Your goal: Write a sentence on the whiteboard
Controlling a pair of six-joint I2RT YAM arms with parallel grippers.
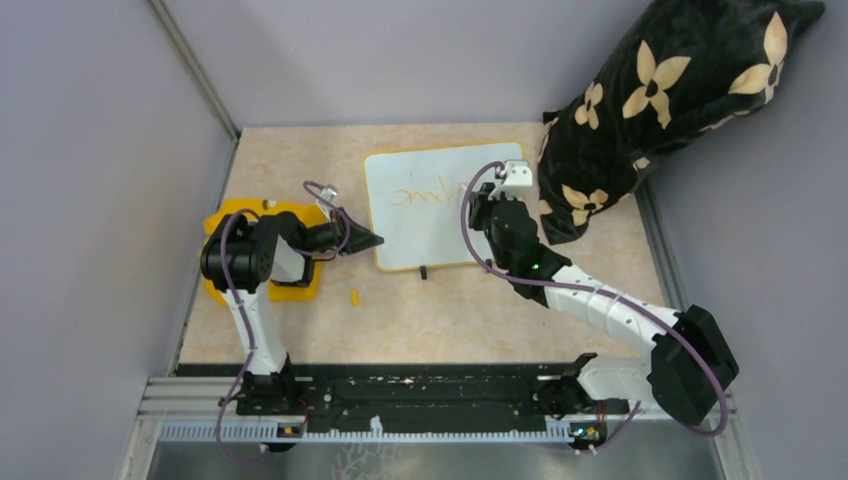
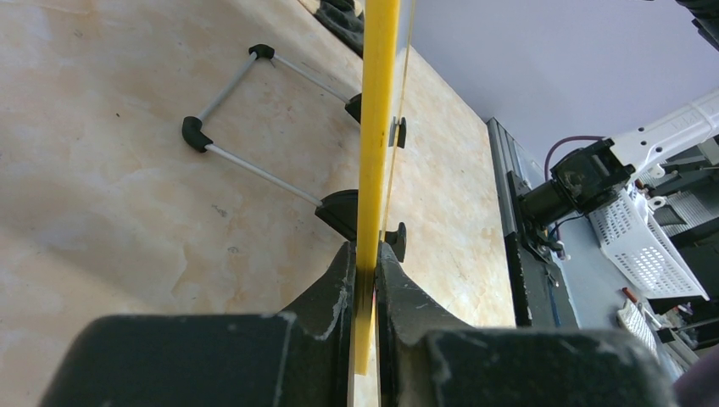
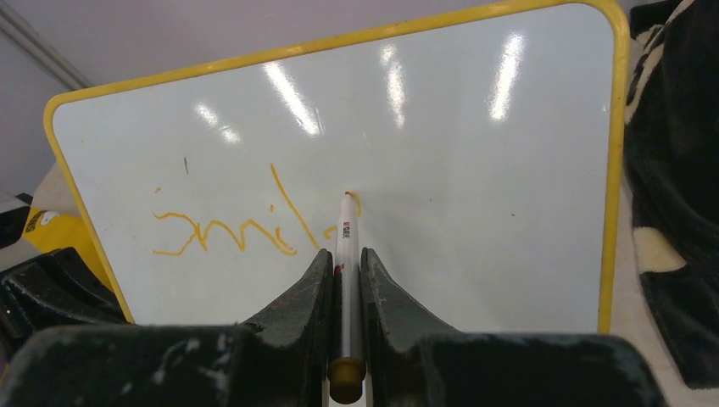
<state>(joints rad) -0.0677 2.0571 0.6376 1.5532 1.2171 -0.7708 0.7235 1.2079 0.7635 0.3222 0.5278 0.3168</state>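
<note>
The whiteboard (image 1: 425,225) stands propped up on the table, a white board with a thin yellow rim (image 3: 617,170). My left gripper (image 1: 372,241) is shut on its near left edge; in the left wrist view the yellow rim (image 2: 376,127) runs straight up from between the fingers (image 2: 365,264). My right gripper (image 3: 343,256) is shut on a white marker (image 3: 343,237), whose tip touches the board. The sentence (image 3: 225,227) reads roughly "Smil" in thin orange strokes, with a further stroke at the marker tip. From above, the right gripper (image 1: 480,208) hangs over the writing (image 1: 425,193).
A black pillow with cream flowers (image 1: 660,110) stands a little to the right of the board. A flat yellow piece (image 1: 296,288) lies under the left arm. A small orange cap (image 1: 354,296) rests on the table. A wire stand with black feet (image 2: 254,110) sticks out under the board.
</note>
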